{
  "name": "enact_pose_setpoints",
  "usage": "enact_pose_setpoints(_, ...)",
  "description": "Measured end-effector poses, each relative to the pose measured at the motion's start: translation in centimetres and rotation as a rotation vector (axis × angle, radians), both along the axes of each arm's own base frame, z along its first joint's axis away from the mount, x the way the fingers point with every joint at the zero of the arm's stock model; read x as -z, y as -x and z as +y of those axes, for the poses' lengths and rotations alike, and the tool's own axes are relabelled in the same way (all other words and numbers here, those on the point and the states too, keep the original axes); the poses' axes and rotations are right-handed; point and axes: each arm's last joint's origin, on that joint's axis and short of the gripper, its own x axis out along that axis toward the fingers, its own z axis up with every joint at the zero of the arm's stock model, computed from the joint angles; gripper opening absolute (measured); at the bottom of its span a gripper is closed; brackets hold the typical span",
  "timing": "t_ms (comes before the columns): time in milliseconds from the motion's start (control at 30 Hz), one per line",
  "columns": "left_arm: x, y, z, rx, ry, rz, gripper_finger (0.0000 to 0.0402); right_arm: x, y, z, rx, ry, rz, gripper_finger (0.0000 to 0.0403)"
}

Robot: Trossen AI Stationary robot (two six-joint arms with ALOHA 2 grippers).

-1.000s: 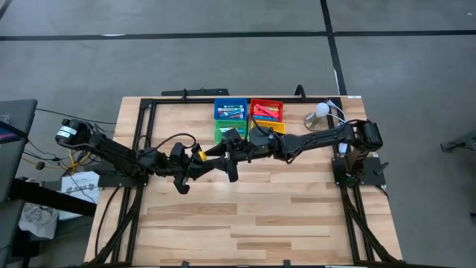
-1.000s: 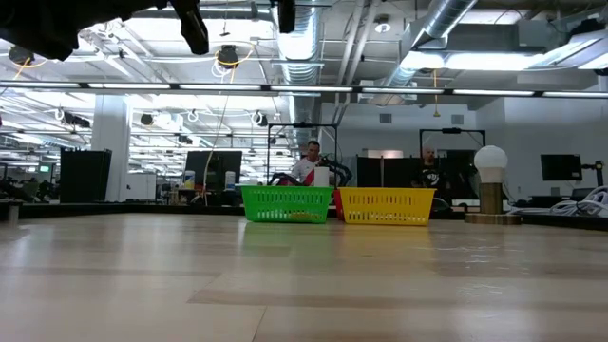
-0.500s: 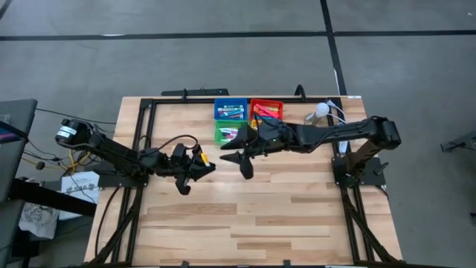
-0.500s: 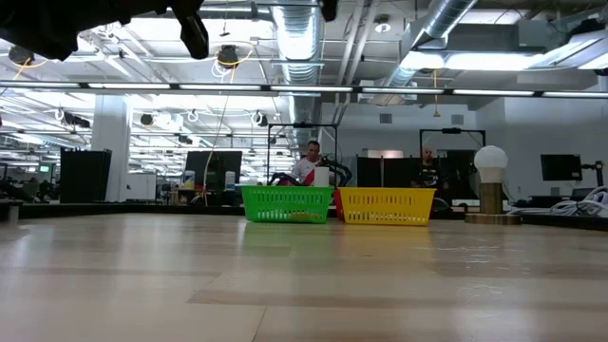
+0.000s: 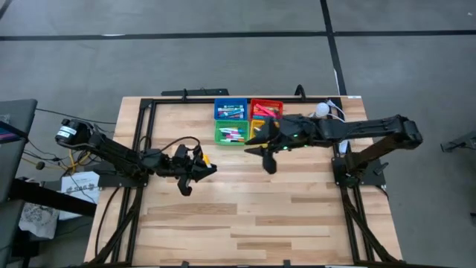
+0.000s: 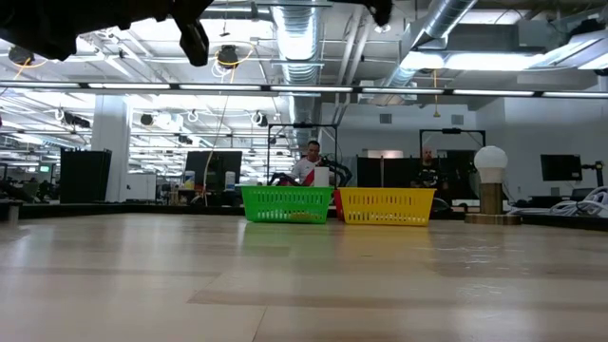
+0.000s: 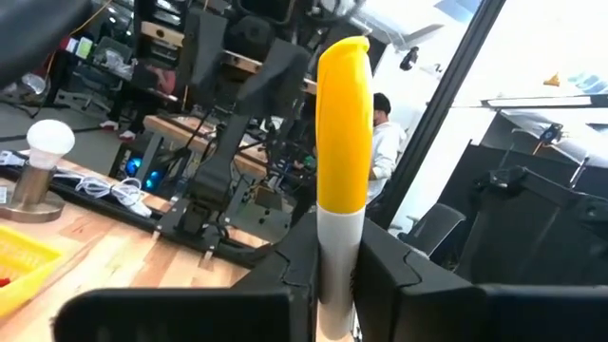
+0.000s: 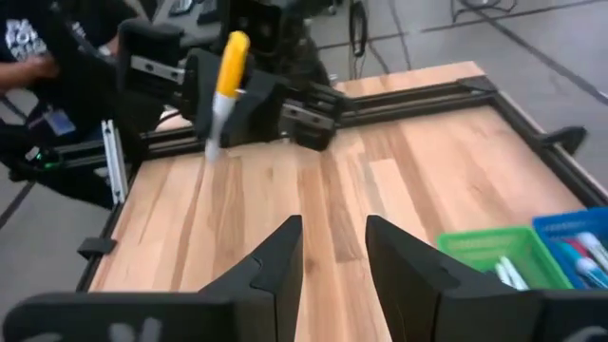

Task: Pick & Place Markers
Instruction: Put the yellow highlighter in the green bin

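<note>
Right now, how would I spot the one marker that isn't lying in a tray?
Start at the wooden table and follow the left arm out to the left gripper, above the boards short of the four coloured trays. Shut in it is the yellow-capped marker: the only one outside the trays.

The marker [image 7: 342,180] had a yellow cap and white barrel, the trays [image 5: 248,120] were blue, red, green and yellow, on a pale wood worktop [image 5: 260,208].
</note>
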Motion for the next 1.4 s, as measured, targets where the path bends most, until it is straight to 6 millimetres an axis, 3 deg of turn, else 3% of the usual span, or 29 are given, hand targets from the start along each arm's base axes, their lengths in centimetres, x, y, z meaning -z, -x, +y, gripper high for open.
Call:
enact_pose_setpoints(200,0.4,-0.2,0.6,-0.019,0.012,0.039,0.0036,1.7,4.3,-0.3,0.027,-0.056,-0.115,0.0109)
enact_pose_setpoints(367,0.5,-0.6,2.0,-0.022,0.019,0.057,0.0036,4.2,7.1,0.0,0.026,-0.111,-0.236,0.0109)
enact_pose_setpoints(500,-0.4,-1.7,3.5,-0.029,0.000,0.075,0.0036,6.2,8.7,0.2,0.015,-0.145,-0.350,0.0109)
enact_pose_setpoints(733,-2.4,-4.1,6.5,-0.037,-0.099,0.303,0.0036,8.5,11.5,0.3,0.000,-0.166,-0.433,0.0109)
enact_pose_setpoints(1000,-4.0,-4.8,10.7,-0.100,-0.205,0.469,0.0036,9.0,14.8,0.0,-0.001,-0.178,-0.524,0.0109)
enact_pose_setpoints(1133,-2.9,-5.7,12.4,-0.104,-0.227,0.559,0.0036,9.4,16.5,-0.2,0.035,-0.178,-0.588,0.0109)
enact_pose_setpoints(1400,1.1,-10.1,15.7,-0.061,-0.299,0.748,0.0036,9.9,18.4,-0.5,0.085,-0.180,-0.667,0.0109)
